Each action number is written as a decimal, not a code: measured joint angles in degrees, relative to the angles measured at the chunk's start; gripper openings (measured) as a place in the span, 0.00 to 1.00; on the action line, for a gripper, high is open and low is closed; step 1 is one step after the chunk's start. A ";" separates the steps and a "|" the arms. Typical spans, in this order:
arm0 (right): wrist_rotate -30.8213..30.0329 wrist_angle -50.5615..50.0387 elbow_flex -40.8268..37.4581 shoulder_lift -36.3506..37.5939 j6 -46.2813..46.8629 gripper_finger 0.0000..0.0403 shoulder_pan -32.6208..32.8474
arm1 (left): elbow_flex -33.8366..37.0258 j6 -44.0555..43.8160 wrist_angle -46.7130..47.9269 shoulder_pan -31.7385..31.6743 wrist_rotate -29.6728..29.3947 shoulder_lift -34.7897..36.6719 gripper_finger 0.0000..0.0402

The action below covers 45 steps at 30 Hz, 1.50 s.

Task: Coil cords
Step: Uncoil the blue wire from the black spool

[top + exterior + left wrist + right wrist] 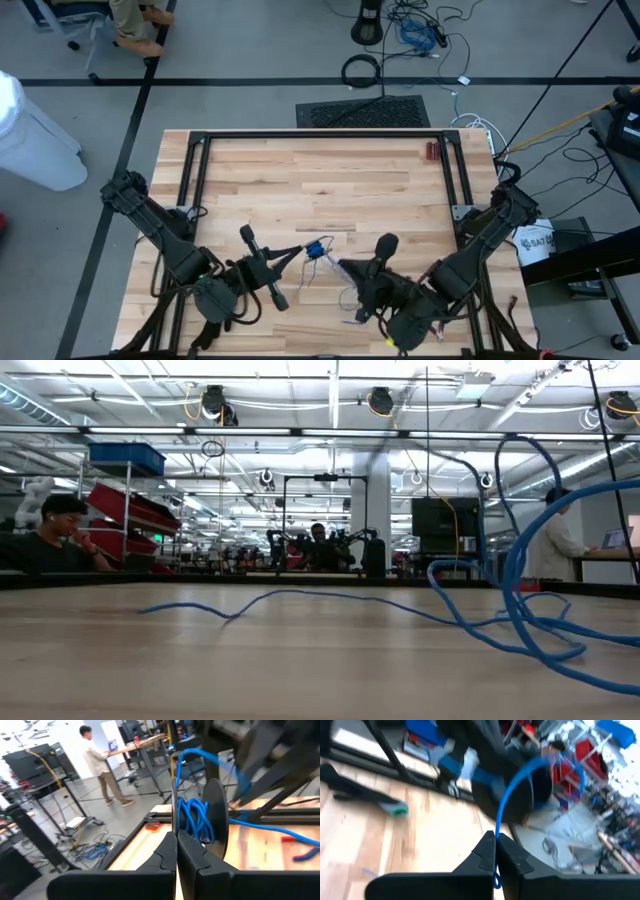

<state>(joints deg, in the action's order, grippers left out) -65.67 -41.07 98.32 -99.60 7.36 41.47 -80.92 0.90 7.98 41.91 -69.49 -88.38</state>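
The table (330, 180) is a pale wood slab inside a black frame (320, 135), and both arms work over its near edge. The left arm (150, 220) reaches in from the table's left side, the right arm (480, 245) from its right, and the two wrists meet around the middle of the near edge.

Between them lies the cord (318, 248), thin and blue. Part of it is wound on a dark spool (216, 815) with round flanges, seen close ahead in the left wrist view; the rest trails loose over the table, looping and snaking across the wood in the low view (330, 600).

The left gripper (176, 837) sits just beside the spool, fingers (165, 855) pressed together with the edge of a flange at their tips. The right gripper (495, 840) is near the same spot from the other side, fingers (512, 852) pinching a strand of cord that arcs up from them.

Red pliers (433, 151) lie on the near right part of the table, beneath the right arm.
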 joint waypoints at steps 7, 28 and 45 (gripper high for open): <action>7.55 -15.01 -0.01 0.41 12.89 0.00 -3.02 | -1.05 0.57 -0.03 2.23 0.32 0.27 0.00; 39.74 -2.88 -11.12 0.45 7.00 0.01 -11.14 | -1.07 1.10 1.08 1.84 -4.97 0.27 0.00; 23.48 -1.11 -8.46 0.93 6.97 0.18 -7.90 | -1.07 -0.64 1.71 1.95 -10.52 0.24 0.00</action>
<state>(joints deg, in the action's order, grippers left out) -42.19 -42.19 89.86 -98.67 14.33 33.57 -82.00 0.25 9.69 43.86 -80.01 -88.14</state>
